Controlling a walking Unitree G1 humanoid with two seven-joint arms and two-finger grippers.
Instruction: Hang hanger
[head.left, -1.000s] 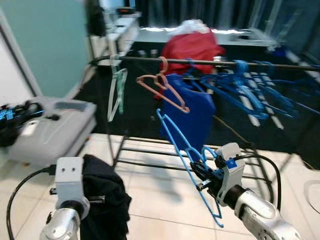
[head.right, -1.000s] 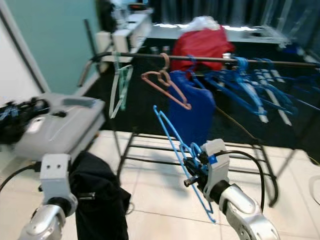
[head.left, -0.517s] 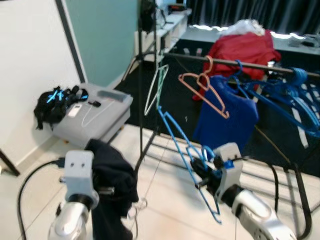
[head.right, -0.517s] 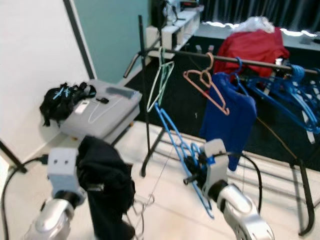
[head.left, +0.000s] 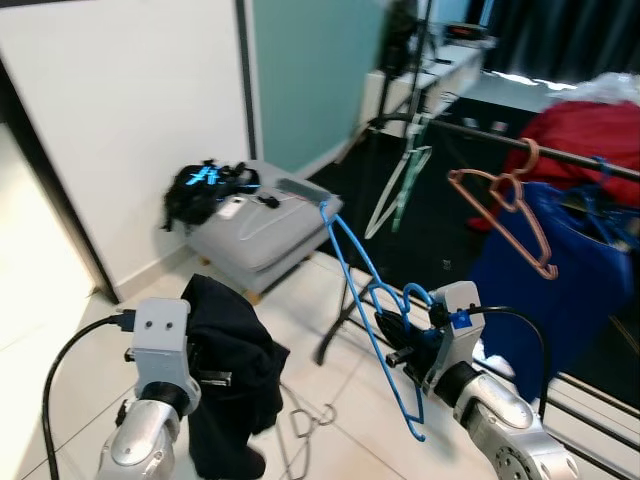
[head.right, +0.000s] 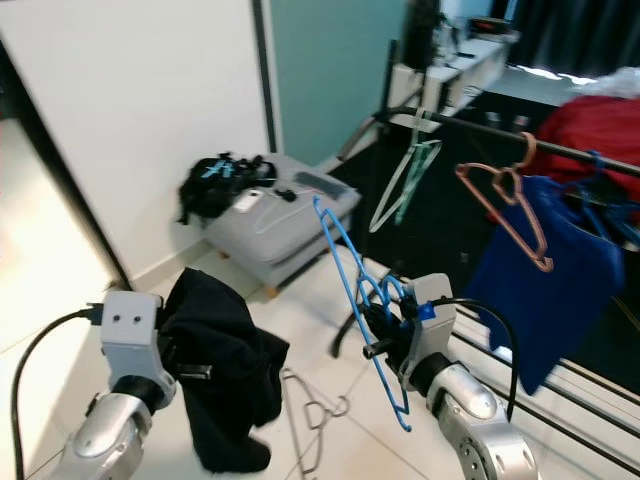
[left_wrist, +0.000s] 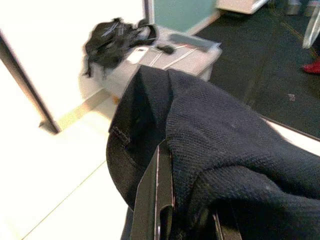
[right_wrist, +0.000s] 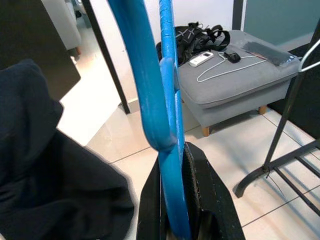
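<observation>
My right gripper is shut on a blue plastic hanger, which stands tilted in front of me with its hook beside the fingers. In the right wrist view the blue hanger runs between the black fingers. My left gripper is shut on a black garment that hangs bunched over it; in the left wrist view the garment covers most of the fingers. The clothes rail stands ahead to the right, well beyond the hanger.
On the rail hang a pale green hanger, a pink hanger, a blue garment and a red cloth. A grey ottoman with a black bag stands by the white wall. A wire hanger lies on the tiles.
The camera has swung left, so the rail now sits at the picture's right and the white wall fills the left. Both grippers keep their hold as before.
</observation>
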